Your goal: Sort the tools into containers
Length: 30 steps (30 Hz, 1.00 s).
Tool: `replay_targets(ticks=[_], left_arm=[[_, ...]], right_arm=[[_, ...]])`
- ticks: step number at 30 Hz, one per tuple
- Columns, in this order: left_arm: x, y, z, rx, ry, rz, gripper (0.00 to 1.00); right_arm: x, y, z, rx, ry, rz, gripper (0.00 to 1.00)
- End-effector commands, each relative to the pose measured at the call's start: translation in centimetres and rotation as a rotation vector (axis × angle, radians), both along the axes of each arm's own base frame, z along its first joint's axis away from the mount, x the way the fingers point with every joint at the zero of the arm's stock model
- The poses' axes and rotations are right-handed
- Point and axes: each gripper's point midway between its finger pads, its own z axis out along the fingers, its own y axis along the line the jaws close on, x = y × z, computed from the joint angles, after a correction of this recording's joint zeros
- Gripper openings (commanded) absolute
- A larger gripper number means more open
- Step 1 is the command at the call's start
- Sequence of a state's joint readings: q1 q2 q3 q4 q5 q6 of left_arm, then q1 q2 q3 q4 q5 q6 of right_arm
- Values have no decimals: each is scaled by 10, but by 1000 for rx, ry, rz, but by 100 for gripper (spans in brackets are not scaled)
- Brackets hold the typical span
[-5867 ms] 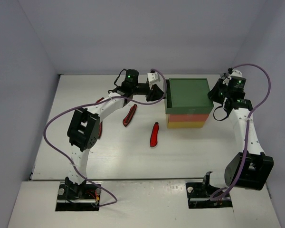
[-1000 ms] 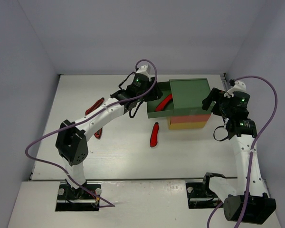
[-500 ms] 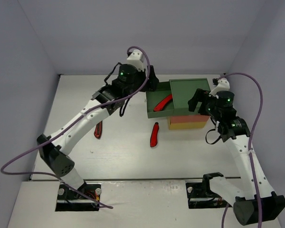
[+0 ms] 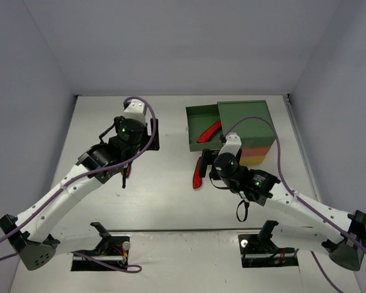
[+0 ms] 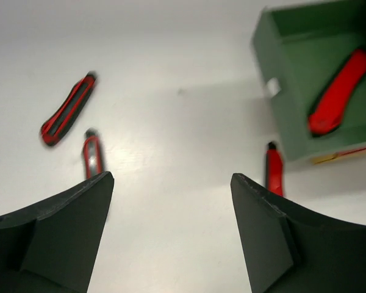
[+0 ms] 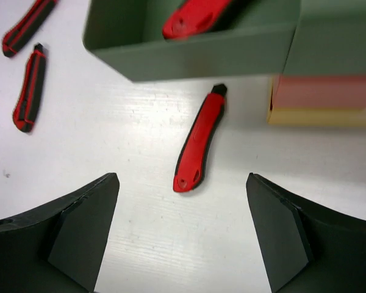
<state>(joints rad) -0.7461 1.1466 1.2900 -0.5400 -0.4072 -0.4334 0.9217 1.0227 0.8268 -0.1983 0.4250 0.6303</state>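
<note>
Left gripper (image 5: 171, 177) and right gripper (image 6: 182, 177) are held apart, empty; a chunky red, seemingly plastic knife (image 5: 340, 91) is seen inside the green box-shaped drawer (image 5: 283, 104).

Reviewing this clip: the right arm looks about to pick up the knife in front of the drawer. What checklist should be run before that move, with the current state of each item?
1. Right gripper open and empty: ok.
2. Red knife lies flat on the table with nothing on it: ok.
3. Its jaws straddle that knife in the right wrist view: ok. Height above it: not ok, still too high to grip.
4. Green drawer pulled out, with room beside the one knife inside: ok.
5. Left gripper open, empty and away from the drawer: ok.
6. All tools sorted: not ok. Two more red knives lie on the table.
</note>
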Motion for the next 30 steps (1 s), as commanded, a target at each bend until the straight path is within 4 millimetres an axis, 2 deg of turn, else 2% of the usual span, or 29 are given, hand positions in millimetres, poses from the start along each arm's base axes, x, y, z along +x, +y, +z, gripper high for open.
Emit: replay_targets(ticks=[1,4,9,15,18,24,30], left_arm=[[-31,50,-4,-27,8,151,75],[-43,64,-9,-59,6,187,75],[-55,72,-9,-93,3,188,75],[-49,64,-19,-26,37,155,75],[-47,63,-19,-28,39,158,75],[-50,61,-21,-22,48,126,75],[-54,67,-22,-15,37,128,75]], right_arm=[[6,-13,4,104,-94,-202,84],[3,-21,-15,82,-84,-220,86],[3,-13,-39,58,-82,-167,87],[11,11,-76,37,-37,-128,87],[14,19,-85,42,-39,-117,87],[20,21,-110,-18,-17,-139,87],[20,26,-137,-83,7,-137,82]])
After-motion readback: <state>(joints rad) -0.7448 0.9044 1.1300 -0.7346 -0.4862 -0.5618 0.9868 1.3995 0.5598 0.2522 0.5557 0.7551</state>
